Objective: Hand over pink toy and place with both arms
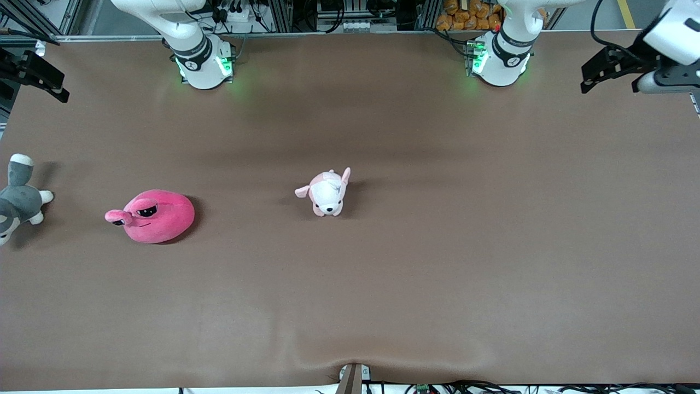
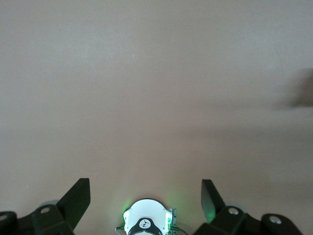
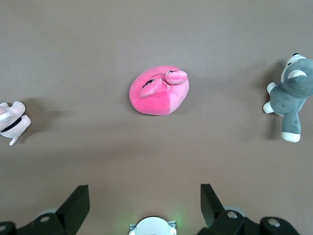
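We see the round hot-pink plush toy (image 1: pixel 156 216) lying on the brown matte worktop (image 1: pixel 437 246) toward the right arm's end, its small snout and black sunglasses-like eyes turned toward that end. It is a soft, squashed blob with a lighter pink patch, which we see in the right wrist view (image 3: pixel 159 92).

Nothing touches it. A grey-and-white plush animal (image 1: pixel 19 198) lies near it at the worktop's edge on the right arm's end, with a strip of bare worktop between them. A smaller pale pink-and-white plush puppy (image 1: pixel 327 192) stands near the middle of the worktop, well apart from the pink toy and slightly farther from the front camera.

The right end effector (image 3: pixel 145 208) hangs high over the worktop, above a spot between its own base and the pink toy, with its black, wedge-shaped fingers spread wide and holding nothing.

The left end effector (image 2: pixel 145 208) waits high over bare worktop at the left arm's end, also spread wide and empty. Its black fingers (image 1: pixel 607 71) show in the front view.

Both white arm bases (image 1: pixel 205 65) glow green.
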